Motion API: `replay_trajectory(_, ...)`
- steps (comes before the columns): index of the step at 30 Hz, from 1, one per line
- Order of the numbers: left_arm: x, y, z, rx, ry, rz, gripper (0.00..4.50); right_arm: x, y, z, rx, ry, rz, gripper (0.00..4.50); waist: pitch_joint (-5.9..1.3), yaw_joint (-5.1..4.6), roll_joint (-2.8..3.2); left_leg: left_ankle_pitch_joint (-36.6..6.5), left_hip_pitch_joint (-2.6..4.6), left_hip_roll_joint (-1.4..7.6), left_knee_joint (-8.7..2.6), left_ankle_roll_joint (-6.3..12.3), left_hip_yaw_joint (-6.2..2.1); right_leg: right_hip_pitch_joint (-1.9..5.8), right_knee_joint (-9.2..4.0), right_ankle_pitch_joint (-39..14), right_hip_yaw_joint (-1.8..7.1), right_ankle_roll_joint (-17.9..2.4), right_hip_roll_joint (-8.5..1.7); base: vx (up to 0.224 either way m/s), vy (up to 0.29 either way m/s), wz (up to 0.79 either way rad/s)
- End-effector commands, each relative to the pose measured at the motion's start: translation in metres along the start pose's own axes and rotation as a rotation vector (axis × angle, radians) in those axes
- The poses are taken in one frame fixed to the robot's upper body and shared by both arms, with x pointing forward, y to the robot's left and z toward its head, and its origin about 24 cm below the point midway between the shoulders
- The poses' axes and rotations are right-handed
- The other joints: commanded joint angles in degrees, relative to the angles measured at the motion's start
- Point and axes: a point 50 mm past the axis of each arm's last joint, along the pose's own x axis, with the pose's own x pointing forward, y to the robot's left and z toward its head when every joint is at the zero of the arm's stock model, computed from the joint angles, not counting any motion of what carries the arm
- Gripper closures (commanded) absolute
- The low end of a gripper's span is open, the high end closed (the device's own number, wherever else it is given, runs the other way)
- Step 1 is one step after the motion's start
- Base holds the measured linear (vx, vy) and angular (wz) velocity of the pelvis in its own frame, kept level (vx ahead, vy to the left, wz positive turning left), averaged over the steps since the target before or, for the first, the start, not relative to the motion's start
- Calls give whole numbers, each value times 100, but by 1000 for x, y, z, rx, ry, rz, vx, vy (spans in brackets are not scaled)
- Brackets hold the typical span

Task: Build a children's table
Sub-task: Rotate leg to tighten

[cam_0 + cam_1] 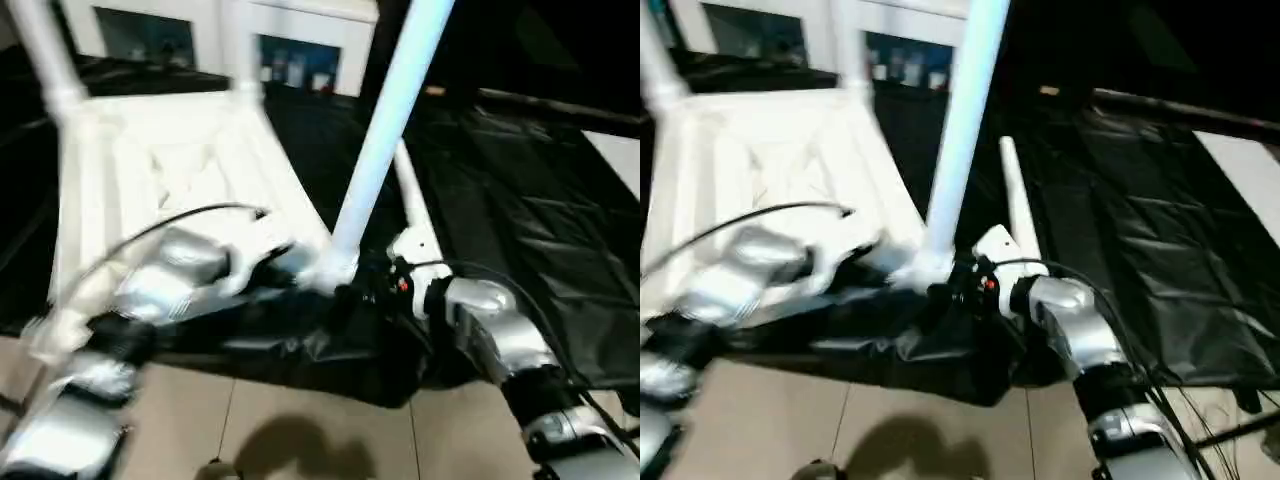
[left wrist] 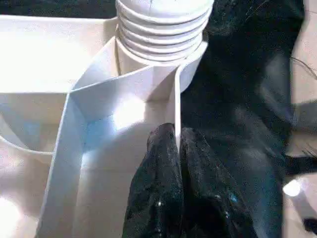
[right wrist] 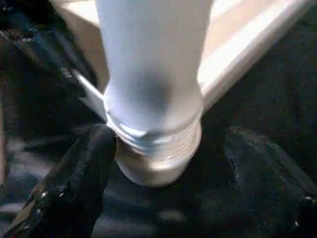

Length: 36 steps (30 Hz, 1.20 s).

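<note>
The children's table lies upside down on the black sheet, its ribbed underside facing up. A pale-blue leg stands tilted in the near corner socket, its threaded base partly showing above the socket. Two more legs rise at the far corners. My left gripper is shut on a thin rib of the top, just beside that socket. My right gripper stands open around the leg's base, with one finger close to the thread and the other finger well apart. Another white leg lies on the sheet behind.
The black-sheeted work table stretches away to the right, its front edge just under my grippers, with tiled floor below. A white glass-door cabinet stands at the back. A white panel shows at the far right.
</note>
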Motion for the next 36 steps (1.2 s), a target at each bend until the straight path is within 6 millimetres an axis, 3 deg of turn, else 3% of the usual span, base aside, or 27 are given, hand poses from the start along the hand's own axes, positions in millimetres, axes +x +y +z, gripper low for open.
replay_trajectory(1,11,-17,9,58,-30,-169,450,-6,-2,5,-12,-18,-5,77,-408,-18,143,-778,134,157,-335,108,-9,274,-357,66,359,-1216,-497,0,0,0)
replay_trajectory(8,8,-16,8,59,-32,-168,450,-2,6,5,-13,-19,71,77,-403,9,110,-826,115,136,-333,50,-1,287,-384,-206,371,-1102,-517,0,0,0)
replay_trajectory(18,8,-16,9,65,-30,-164,450,2,10,3,8,-35,107,91,-420,78,116,-692,121,137,-323,46,-3,288,-344,23,361,-1115,-502,0,0,0)
replay_trajectory(20,9,-16,8,66,-28,-163,450,2,11,2,13,-33,112,126,-421,76,112,-679,123,134,-321,49,-2,287,-339,54,358,-1111,-497,0,0,0)
replay_trajectory(27,10,-16,7,65,-27,-162,450,2,11,-2,25,-28,113,171,-427,81,109,-645,115,130,-315,55,-3,300,-339,40,360,-1099,-504,0,0,0)
replay_trajectory(33,15,-12,10,39,-45,-103,450,4,5,-8,79,-30,9,184,-423,72,106,-701,109,130,-319,15,-5,299,-345,-36,357,-1102,-509,0,0,0)
replay_trajectory(36,28,0,21,-13,-89,52,450,11,-5,-17,171,-22,-188,184,-401,59,102,-946,130,133,-332,-95,3,267,-411,-551,366,-1059,-531,0,0,0)
